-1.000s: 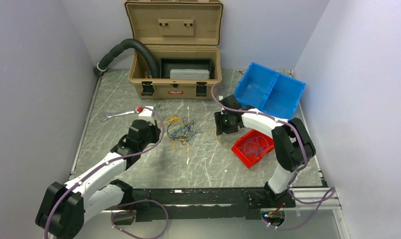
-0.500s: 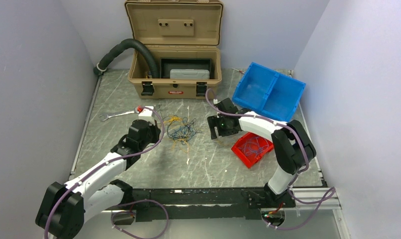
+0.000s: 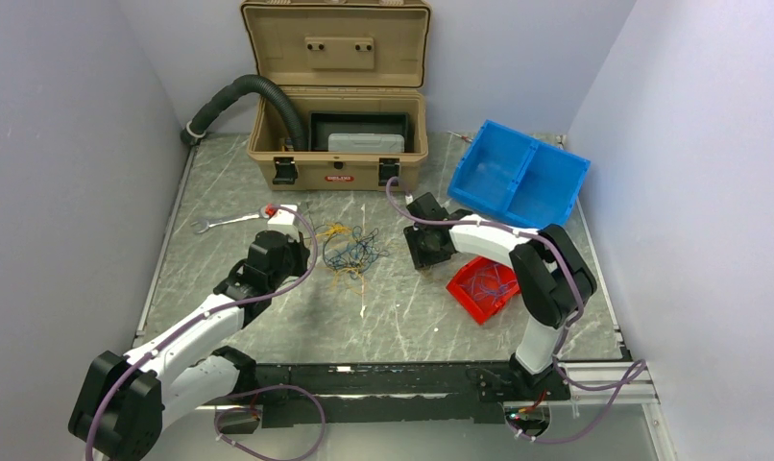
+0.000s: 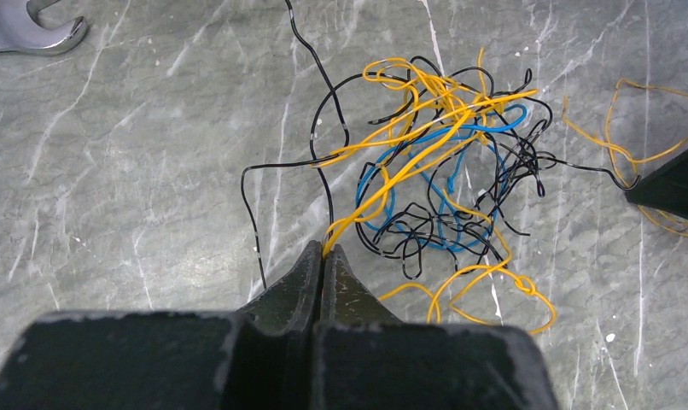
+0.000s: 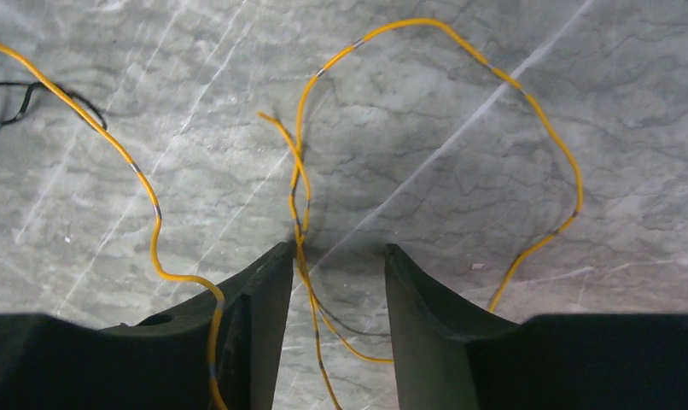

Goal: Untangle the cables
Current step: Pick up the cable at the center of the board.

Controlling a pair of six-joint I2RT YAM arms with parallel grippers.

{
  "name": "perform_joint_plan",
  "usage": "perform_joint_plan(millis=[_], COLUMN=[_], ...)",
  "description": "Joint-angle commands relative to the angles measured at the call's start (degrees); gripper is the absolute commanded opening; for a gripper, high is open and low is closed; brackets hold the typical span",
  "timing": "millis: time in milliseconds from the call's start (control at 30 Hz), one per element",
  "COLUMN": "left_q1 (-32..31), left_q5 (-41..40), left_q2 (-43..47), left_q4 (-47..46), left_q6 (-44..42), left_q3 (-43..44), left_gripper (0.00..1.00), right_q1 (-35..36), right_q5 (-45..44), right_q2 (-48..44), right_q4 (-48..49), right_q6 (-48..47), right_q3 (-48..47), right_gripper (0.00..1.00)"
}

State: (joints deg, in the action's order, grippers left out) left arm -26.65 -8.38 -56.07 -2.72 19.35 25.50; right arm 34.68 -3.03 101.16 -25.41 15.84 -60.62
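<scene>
Inventory, located from the tan plastic toolbox [image 3: 337, 165] with raised lid: quantity one.

- Grey flat case [image 3: 366, 143] inside it: one.
- Black corrugated hose [image 3: 258, 88] at its left end: one.
- Blue plastic two-compartment bin [image 3: 498, 168] to its right: one.
- Red plastic tray [image 3: 462, 296] in front, rightward: one.
- Silver open-end wrench [image 3: 228, 222] in front, leftward: one.
- Tangle of thin blue, yellow-orange and black cables [image 3: 350, 252] directly in front: one tangle, three colours.
- Black two-finger tools: two, the left tool [image 4: 323, 256] and the right tool [image 5: 336, 256].

top external: high, behind arm bases, looking down on whole counter [image 3: 393, 327] | left wrist: close, steeply down on cables [image 4: 443, 171] | right wrist: closer still, facing down on counter | wrist views share yellow loop [image 5: 550, 128] at cables' right edge
</scene>
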Motion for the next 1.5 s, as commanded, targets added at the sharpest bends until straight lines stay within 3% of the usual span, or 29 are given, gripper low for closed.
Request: perform_joint_plan(millis=[0,333,500,733,1033,1233,1467], left_q1=[0.04,0.05,0.04,0.07,0.10,0.07,0.10], left_q5=[0.29,0.43,0.32,0.10,0.36,0.72,0.55], left_q2=[0.46,0.44,0.59,0.81,1.30,1.14,1.34], left_q4=[-1.97,-2.04,-1.85,-1.81,-1.91,-2.05,-1.93], left_q6=[-0.55,-0.55,-0.55,-0.56,-0.54,-0.46,-0.45], left_q3=[0.17,0.17,0.26,0.13,0.01,0.11,-0.01], left_gripper=[0.00,0.00,0.00,0.00,0.00,0.00,0.00], right_q1=[1.54,5.49,7.29,5.41,-11.33,-20.99,-33.73], right_q5=[-3.96,-8.70,-8.73,-3.67,18.08,19.12,22.25], right_q2=[2.68,5.20,7.89,-5.55,-21.88,-21.48,-18.19], right_q4=[-0.42,2.22,4.08,8.45,7.08,5.59,10.96], right_q6=[0.90,3.64,3.35,2.87,4.78,6.00,11.87], right_q3=[-0.49,0.52,-0.16,2.21,-4.57,-12.92,-17.07], right_gripper=[0.44,0.31,0.00,0.00,0.00,0.00,0.00])
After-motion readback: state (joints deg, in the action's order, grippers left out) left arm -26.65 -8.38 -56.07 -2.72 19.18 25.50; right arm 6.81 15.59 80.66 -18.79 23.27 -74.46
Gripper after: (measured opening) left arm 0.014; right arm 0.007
